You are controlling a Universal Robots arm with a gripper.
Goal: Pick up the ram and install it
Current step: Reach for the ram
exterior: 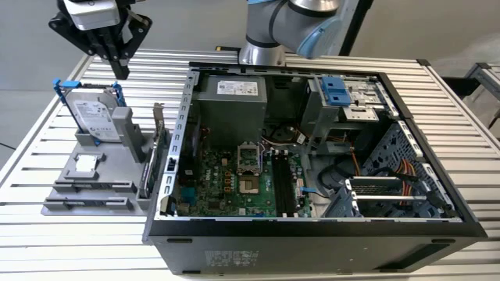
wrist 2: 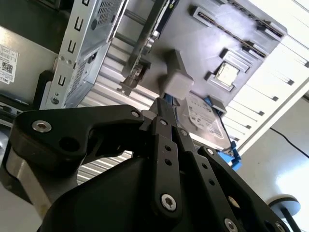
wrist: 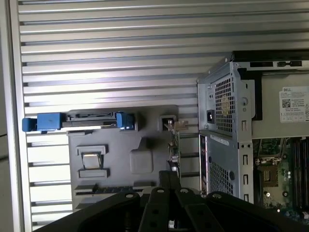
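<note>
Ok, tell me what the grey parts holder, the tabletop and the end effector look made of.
Parts holder: likely plastic, maybe printed; uniform matte grey, moulded blocky slots. Tabletop: metal, probably aluminium; bright silvery ribbed slats with sheen. End effector: black matte links, metal or hard plastic, unclear; silver screws at the joints.

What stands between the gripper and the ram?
Nothing visible. The ram lies uncovered in the holder, at the other end from the upright hard drive that the gripper hangs over.
</note>
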